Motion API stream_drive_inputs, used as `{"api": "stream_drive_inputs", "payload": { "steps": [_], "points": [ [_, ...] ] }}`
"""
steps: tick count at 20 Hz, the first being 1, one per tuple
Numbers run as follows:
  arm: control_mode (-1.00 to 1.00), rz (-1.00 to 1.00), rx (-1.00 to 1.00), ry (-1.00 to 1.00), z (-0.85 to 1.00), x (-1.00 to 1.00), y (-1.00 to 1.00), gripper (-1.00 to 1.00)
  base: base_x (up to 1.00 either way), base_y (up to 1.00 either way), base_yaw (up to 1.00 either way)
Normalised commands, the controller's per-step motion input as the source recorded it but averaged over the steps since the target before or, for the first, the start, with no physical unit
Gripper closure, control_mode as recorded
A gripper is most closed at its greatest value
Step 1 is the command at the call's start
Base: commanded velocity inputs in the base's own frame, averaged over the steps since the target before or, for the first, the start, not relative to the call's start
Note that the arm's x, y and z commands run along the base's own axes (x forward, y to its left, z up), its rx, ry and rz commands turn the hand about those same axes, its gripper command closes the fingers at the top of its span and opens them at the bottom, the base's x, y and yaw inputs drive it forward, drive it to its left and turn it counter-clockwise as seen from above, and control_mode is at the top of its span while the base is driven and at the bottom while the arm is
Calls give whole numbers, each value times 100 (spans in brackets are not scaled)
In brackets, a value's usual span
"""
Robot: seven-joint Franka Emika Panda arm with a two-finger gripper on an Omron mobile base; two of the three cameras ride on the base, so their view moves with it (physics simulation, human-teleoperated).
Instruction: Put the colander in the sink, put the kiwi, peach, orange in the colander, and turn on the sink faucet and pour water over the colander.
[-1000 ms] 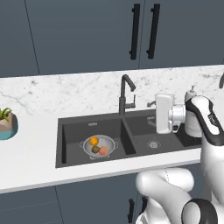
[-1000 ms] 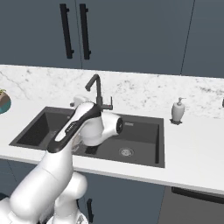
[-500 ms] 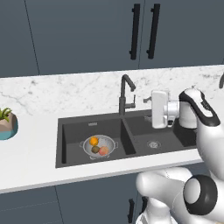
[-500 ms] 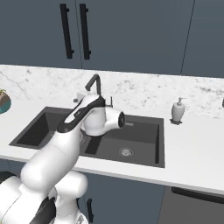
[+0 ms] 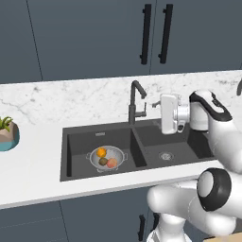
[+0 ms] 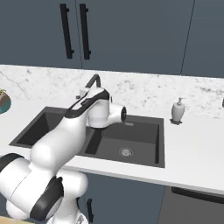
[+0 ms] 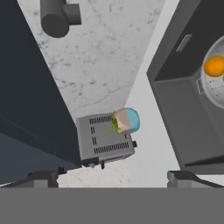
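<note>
Looking good: your shallow silvery metal colander (image 5: 108, 158) sits in the dark charcoal sink's (image 5: 79, 137) left basin holding all three fruits. Fingers (image 7: 113, 177) are spread, empty, beside the tall dark faucet (image 5: 136, 101). Overshoot and you'll miss its lever.

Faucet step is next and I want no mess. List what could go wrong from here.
1. The sink faucet has its spout over the divider between the basins, while the colander with the kiwi, peach and orange sits in the left basin of the sink, so water may miss it.
2. The gripper is beside the small side lever, on its right; a slightly off approach could push the spout instead.
</note>
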Motion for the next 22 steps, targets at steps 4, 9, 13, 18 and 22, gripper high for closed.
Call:
{"api": "stream_drive_inputs", "payload": {
  "steps": [4, 9, 13, 18, 22],
  "points": [
    [-100, 2, 0, 0, 0, 35, 0, -100, 0, 0, 0],
    [-100, 1, 0, 0, -1, 24, 0, -100, 0, 0, 0],
    [-100, 0, 0, 0, -5, 18, 0, -100, 0, 0, 0],
    [-100, 0, 0, 0, -7, 20, 0, -100, 0, 0, 0],
    [-100, 1, 0, 0, -10, 23, 0, -100, 0, 0, 0]
  ]
}}
